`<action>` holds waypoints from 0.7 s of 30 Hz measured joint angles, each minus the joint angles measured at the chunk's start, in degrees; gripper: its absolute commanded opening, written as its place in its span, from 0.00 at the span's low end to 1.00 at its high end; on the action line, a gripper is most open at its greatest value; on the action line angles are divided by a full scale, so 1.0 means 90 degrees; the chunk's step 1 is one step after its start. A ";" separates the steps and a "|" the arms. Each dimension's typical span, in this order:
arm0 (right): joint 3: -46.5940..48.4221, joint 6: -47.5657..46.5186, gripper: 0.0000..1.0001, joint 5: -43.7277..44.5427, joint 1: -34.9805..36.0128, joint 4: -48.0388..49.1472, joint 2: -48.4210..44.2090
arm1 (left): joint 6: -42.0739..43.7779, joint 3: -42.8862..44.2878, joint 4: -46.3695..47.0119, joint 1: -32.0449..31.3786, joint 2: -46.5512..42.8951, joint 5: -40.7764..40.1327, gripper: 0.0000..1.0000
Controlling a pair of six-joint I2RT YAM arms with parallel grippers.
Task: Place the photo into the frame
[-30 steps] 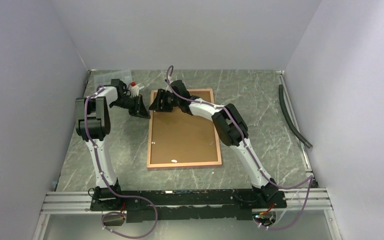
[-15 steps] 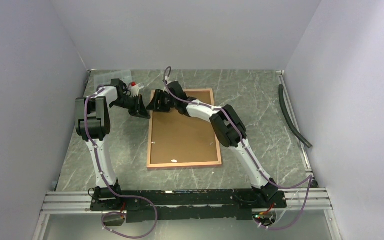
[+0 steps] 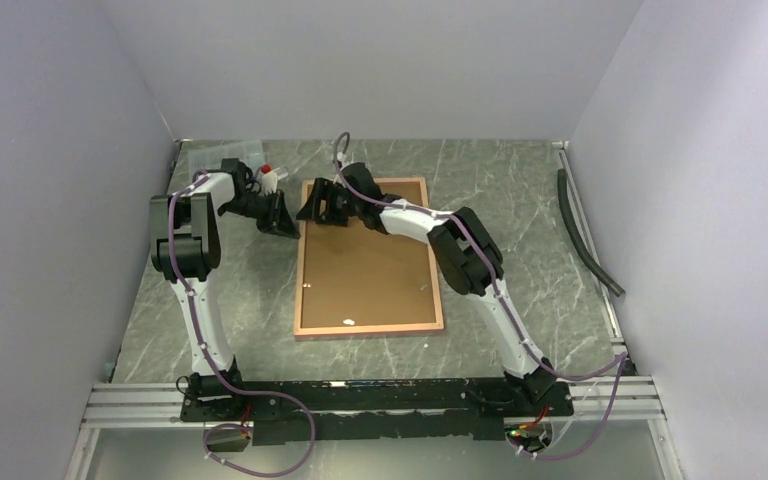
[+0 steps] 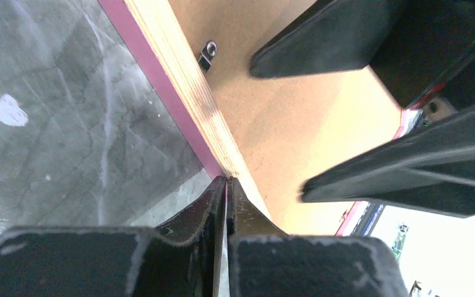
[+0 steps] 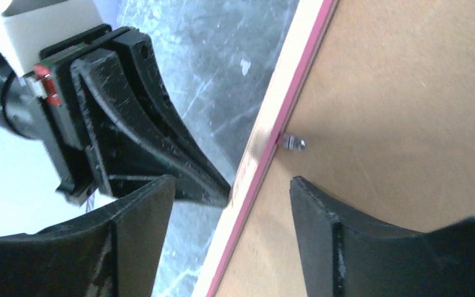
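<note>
frame point(image 4: 185, 86) back pale wood-grain, backing board point(image 4: 297, 117) matt brown, table point(image 4: 68, 124) grey marble-look, left hand point(image 4: 226, 182) scuffed blk plastic

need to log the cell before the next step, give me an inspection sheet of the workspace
surface: green marbled table
job's things: frame lies back up with the brown backing board in it; photo not seen
clutter: clear plastic box at the far left; white fleck on the board
grippers: left gripper shut, tips at the frame's left edge; right gripper open, straddling that same edge
cables: purple cables run along both arms
surroundings: pale walls on three sides; black hose along the right side
</note>
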 measured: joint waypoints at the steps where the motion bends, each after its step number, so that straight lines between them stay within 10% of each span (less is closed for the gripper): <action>1: -0.0112 -0.0032 0.80 -0.0027 -0.0027 -0.0061 -0.0121 | 0.0034 0.0000 -0.0049 0.0012 0.0000 0.0007 0.09; 4: -0.0418 -0.0250 0.99 -0.0034 -0.0177 -0.0403 -0.0644 | 0.0270 -0.0002 -0.0294 0.0053 -0.0015 -0.0058 0.10; 14: -0.2239 -0.1226 1.00 0.1214 -0.2222 -0.1365 -0.3767 | 0.1508 -0.1576 -0.0539 -0.0136 -0.1183 -0.1307 0.12; 21: -0.3053 -0.1239 1.00 0.1481 -0.3172 -0.1902 -0.3507 | 0.1831 -0.2620 -0.0189 -0.1093 -0.2089 -0.2008 0.11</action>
